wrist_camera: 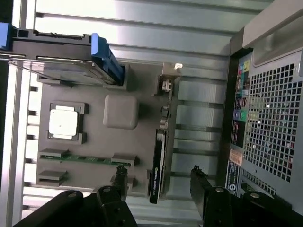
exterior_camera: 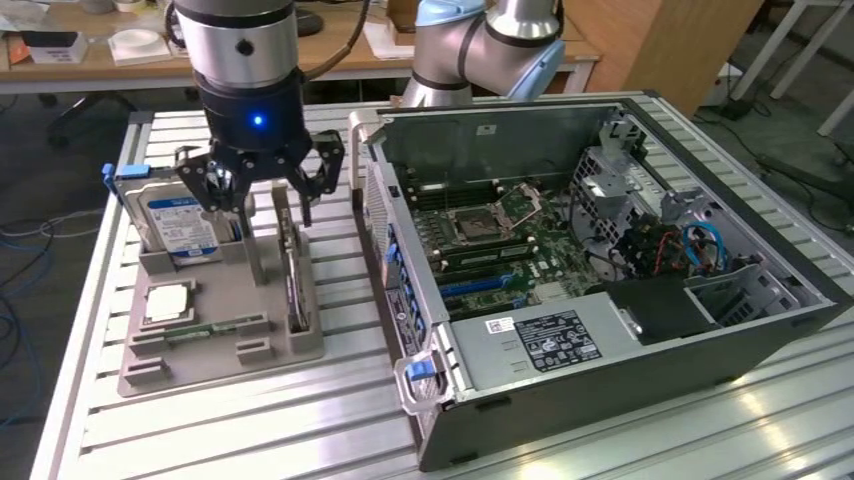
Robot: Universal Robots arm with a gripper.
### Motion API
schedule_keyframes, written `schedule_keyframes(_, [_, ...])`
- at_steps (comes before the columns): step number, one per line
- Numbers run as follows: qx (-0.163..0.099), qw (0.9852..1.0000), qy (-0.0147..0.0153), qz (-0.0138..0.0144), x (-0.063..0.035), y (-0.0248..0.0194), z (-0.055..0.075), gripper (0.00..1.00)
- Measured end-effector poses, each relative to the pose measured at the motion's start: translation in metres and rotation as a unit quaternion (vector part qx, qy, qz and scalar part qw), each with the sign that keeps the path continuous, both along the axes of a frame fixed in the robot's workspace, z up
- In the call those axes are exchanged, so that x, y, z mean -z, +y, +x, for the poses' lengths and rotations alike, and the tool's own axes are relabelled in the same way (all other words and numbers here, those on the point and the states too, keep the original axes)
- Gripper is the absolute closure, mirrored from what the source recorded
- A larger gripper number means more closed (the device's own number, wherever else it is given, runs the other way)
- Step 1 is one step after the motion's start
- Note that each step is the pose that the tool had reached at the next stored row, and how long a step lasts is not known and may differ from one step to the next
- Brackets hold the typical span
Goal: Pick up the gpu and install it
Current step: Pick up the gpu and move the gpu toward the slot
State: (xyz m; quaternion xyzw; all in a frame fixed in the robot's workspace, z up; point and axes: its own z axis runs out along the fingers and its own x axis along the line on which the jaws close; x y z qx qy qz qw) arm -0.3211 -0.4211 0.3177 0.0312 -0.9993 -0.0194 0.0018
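end effector (exterior_camera: 263, 205) splayed above upright gpu (exterior_camera: 294, 272) (its label illegible).

Above the grey holder (exterior_camera: 187, 365), the tool (exterior_camera: 263, 205) screened part of the upper end of the gpu (exterior_camera: 296, 280) and one edge of the hard drive (exterior_camera: 174, 225) standing in it. In the wrist view, the computer case (wrist_camera: 274, 94) beside the holder ran past the frame, the print on its label (wrist_camera: 234, 171) too small to read.

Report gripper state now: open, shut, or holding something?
The gripper is open, holding nothing; its fingers straddle, without touching, the thin black and grey gpu card with black heatsink standing upright in the grey tray.
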Motion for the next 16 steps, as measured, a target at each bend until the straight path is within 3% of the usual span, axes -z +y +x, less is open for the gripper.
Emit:
schedule_keyframes(4, [0.026,0.9997,-0.0009,0.0,0.0074,0.0,0.0,0.35])
schedule_keyframes(16, [0.027,0.9996,-0.0009,0.0,0.0291,0.0,0.0,0.35])
